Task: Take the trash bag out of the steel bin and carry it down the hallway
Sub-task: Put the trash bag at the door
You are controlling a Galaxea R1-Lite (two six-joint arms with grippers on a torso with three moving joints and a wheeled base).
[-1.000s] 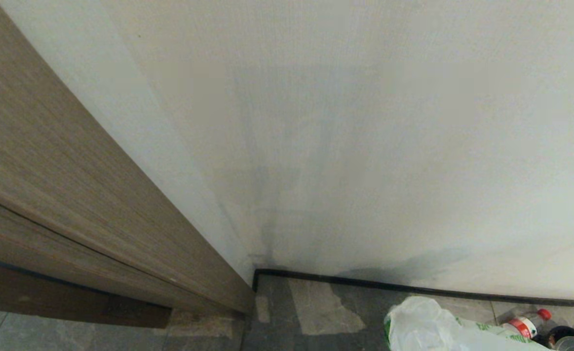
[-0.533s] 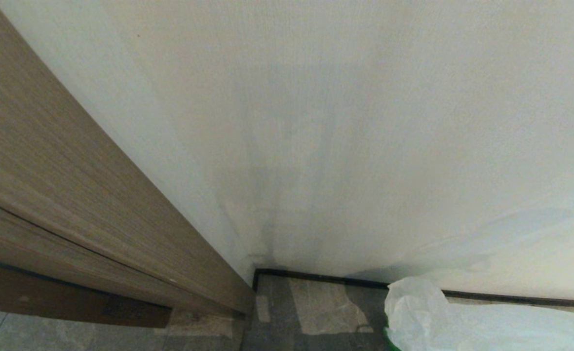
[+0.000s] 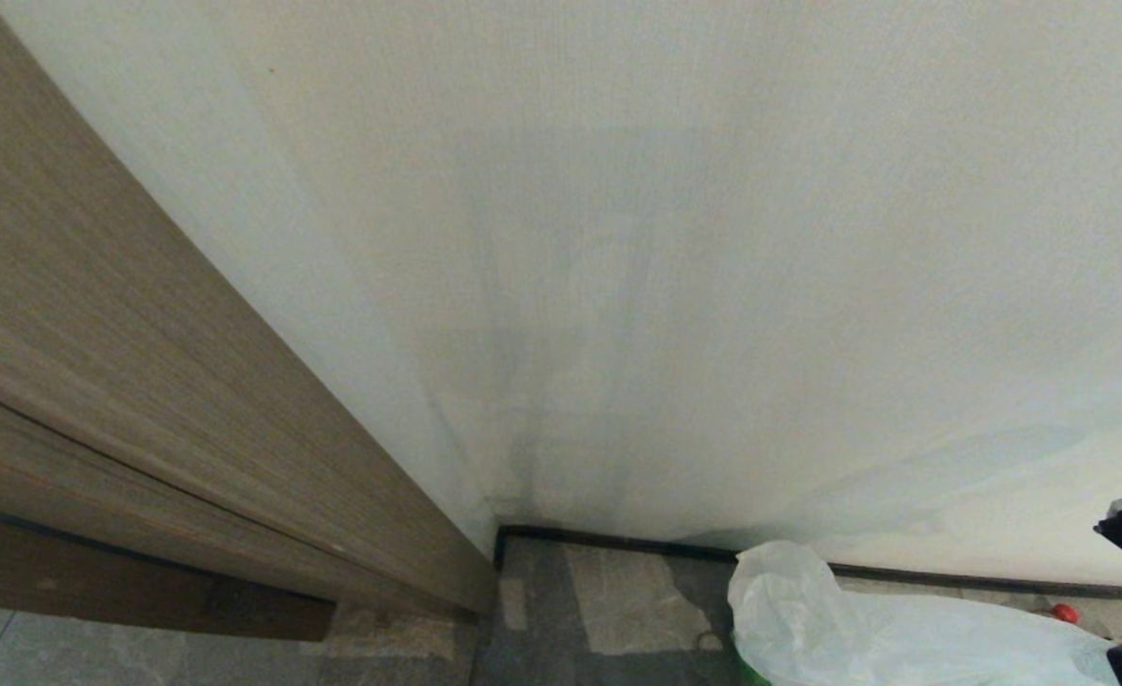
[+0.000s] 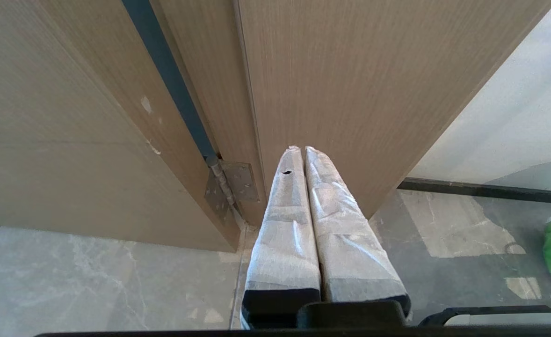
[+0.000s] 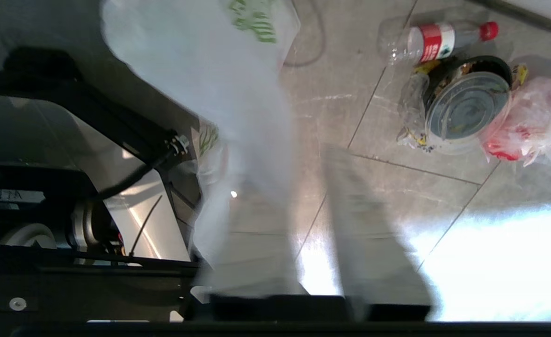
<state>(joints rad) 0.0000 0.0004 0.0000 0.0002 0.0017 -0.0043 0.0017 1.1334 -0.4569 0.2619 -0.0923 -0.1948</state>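
The right gripper [image 5: 310,196] has its fingers [image 5: 369,224] parted by a narrow gap, and they show only as a blur; a fold of the trash bag [image 5: 219,79] hangs against one of them, but whether they pinch the film cannot be told. The bag is thin, milky plastic, soft and crinkly, and it looks light. It would probably slide out of a loose hold, so the best place to take it is likely the gathered upper part, where several layers bunch together. Its film billows just beyond the fingers, and the steel bin shows in no view.

Farther out from the fingers, on the floor tiles [image 5: 387,140], sits a round black takeaway tub [image 5: 467,93] with a clear lid; food scraps seem to lie in and around it. Touching the tub is a crumpled red-and-white plastic wrapper [image 5: 532,126], and just past it lies a clear bottle [image 5: 434,40] with a red cap, seemingly empty.

The left gripper [image 4: 303,159] is pressed shut on nothing, close before a wooden door [image 4: 350,84].
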